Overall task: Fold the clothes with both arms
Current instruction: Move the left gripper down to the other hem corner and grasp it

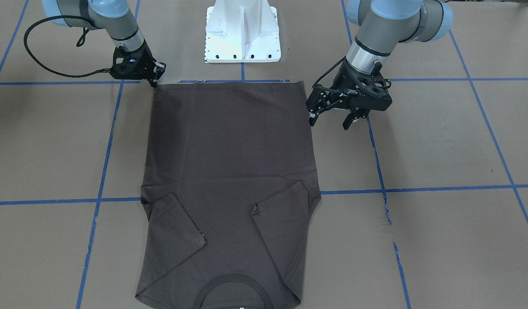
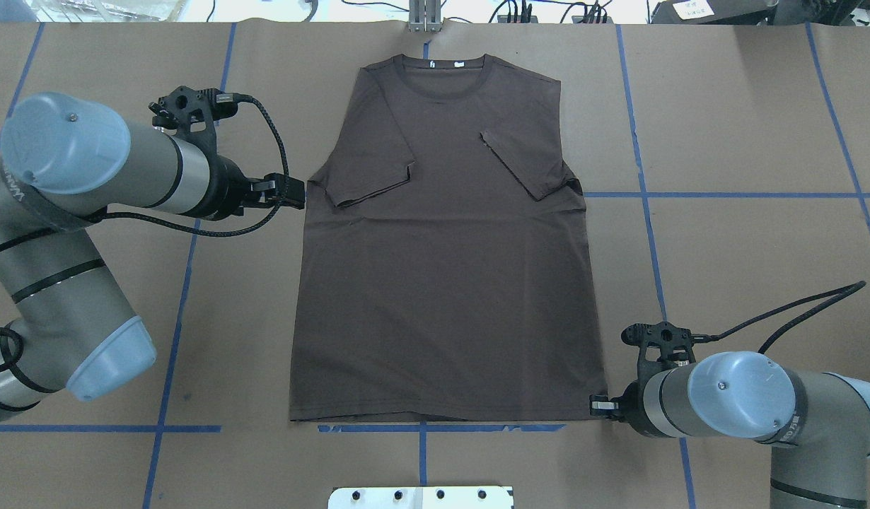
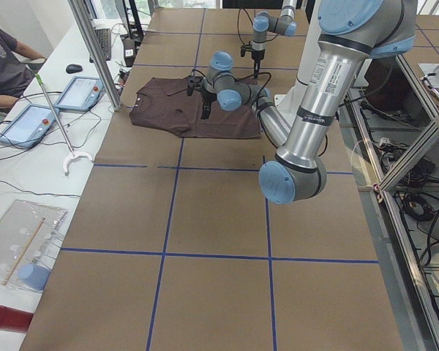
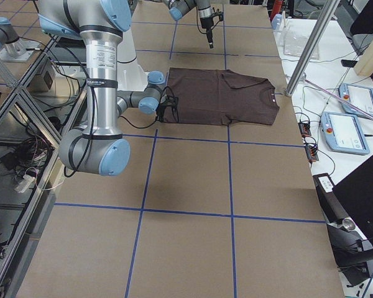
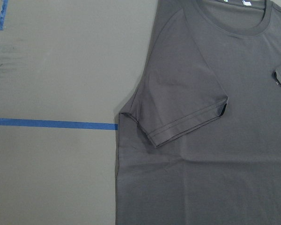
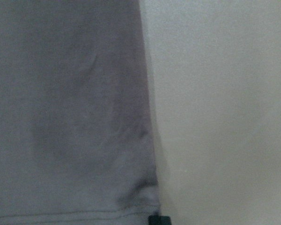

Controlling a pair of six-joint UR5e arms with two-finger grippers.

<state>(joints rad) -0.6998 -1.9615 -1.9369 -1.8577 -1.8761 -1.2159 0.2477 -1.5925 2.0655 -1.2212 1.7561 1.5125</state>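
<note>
The dark grey-brown T-shirt lies flat on the brown table cover, front up in the overhead view. Its collar is at the far side from me and its hem is near my base. Both sleeves are folded in over the body. My left gripper is open and empty, raised beside the shirt's left edge. Its wrist view looks down on the left sleeve. My right gripper is low at the hem's right corner, fingers together on the puckered corner cloth.
The white pedestal base stands just behind the hem. Blue tape lines cross the table cover. A metal post stands beyond the collar. A seated operator and tablets are at the side bench.
</note>
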